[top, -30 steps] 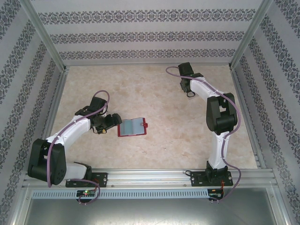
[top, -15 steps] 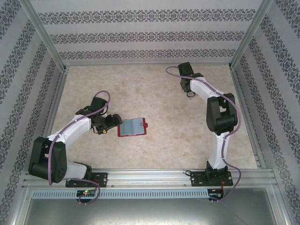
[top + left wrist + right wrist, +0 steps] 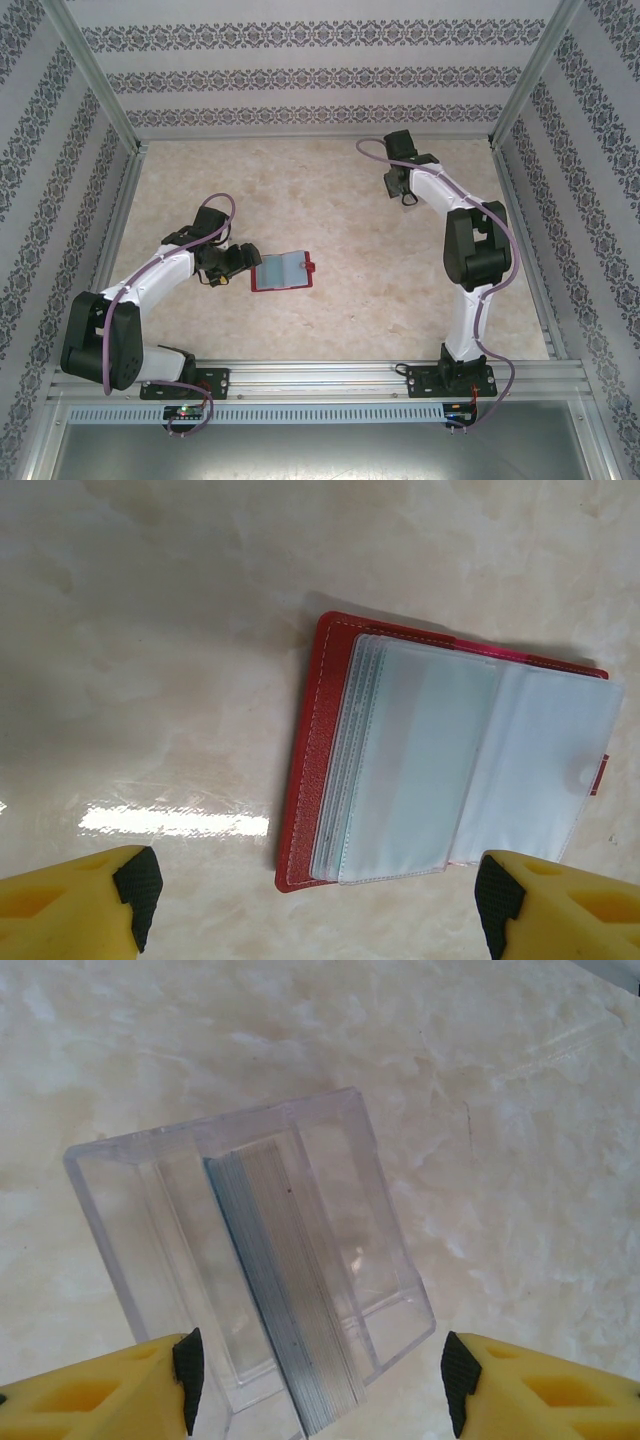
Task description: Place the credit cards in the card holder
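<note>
Credit cards (image 3: pixel 285 1300) stood stacked on edge inside clear box; task looked not yet done. R gripper (image 3: pixel 315 1380) hovered over box, jaws apart, no grip. L gripper (image 3: pixel 315 895) hovered wide, empty, over red wallet (image 3: pixel 305 770); couldn't tell if its sleeves held more.

a pale marbled table (image 3: pixel 350 320) carries an open red wallet (image 3: pixel 283 270) and, well apart, a clear box.

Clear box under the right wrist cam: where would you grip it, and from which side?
Probably from above, fingers across its two outer side walls. This is a flat-walled clear box that looks rigid, and the credit cards stand on edge down its middle, so a pinch at the centre would land on them. The right gripper hangs part open above it, not lined up for that.
</note>
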